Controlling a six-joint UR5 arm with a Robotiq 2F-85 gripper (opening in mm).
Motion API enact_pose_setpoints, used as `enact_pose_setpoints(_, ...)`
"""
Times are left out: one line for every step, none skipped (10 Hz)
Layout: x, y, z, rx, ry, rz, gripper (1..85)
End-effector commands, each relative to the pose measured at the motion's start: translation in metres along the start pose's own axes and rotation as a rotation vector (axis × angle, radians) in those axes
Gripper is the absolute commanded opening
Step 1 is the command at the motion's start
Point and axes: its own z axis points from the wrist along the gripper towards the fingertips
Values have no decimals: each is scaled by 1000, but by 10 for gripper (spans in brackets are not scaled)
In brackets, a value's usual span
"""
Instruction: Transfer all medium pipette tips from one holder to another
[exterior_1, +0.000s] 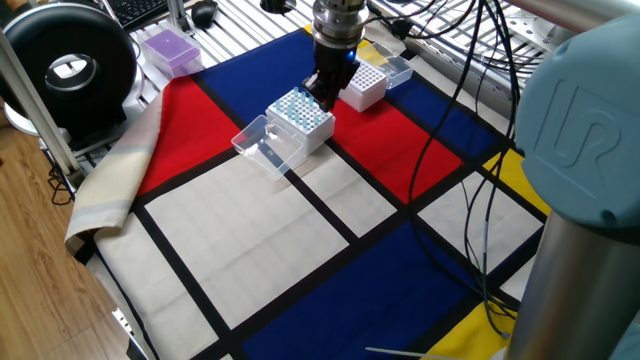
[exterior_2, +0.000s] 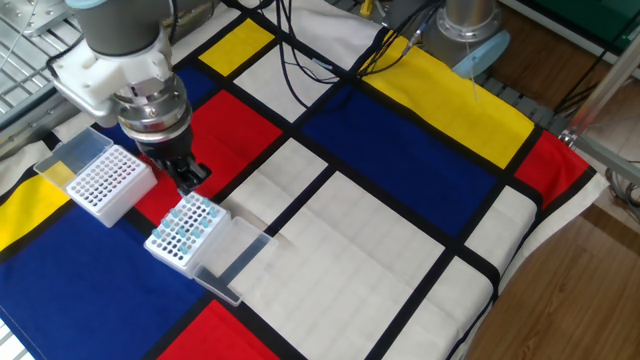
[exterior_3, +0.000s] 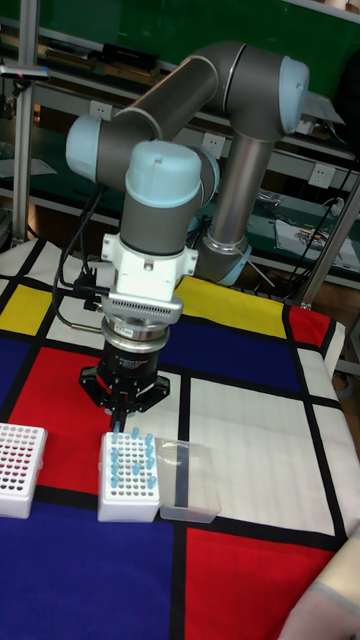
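Medium pipette tips (exterior_2: 186, 228), slender translucent pale-blue cones, stand in a white square rack (exterior_2: 165, 251) on the colour-blocked cloth (exterior_2: 400, 200); the gripper (exterior_2: 189, 178) hangs above its 12 o'clock edge, jaw state impossible to tell; a second perforated white rack (exterior_2: 105, 185) sits at 10 o'clock.

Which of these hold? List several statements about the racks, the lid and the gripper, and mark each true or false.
1. The gripper hangs over the rack that holds the medium pipette tips. True.
2. That rack's clear lid is shut. False: it lies open on the cloth beside the rack.
3. The second white rack is stacked on the first. False: they stand side by side, apart.
4. A purple box sits beyond the cloth's edge. True.
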Motion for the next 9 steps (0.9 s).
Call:
enact_pose_setpoints(-1,8,-28,-14,3,22,90)
enact_pose_setpoints(1,9,-39,-2,12,28,87)
enact_pose_setpoints(1,10,-45,5,15,31,80)
enact_pose_setpoints(1,10,-50,12,17,29,77)
enact_pose_setpoints(1,10,-55,26,21,25,73)
enact_pose_setpoints(2,8,-61,46,29,22,70)
enact_pose_setpoints(0,4,-64,72,30,16,63)
enact_pose_setpoints(-2,0,-65,87,27,0,57)
enact_pose_setpoints(-3,-6,-65,111,23,-22,57)
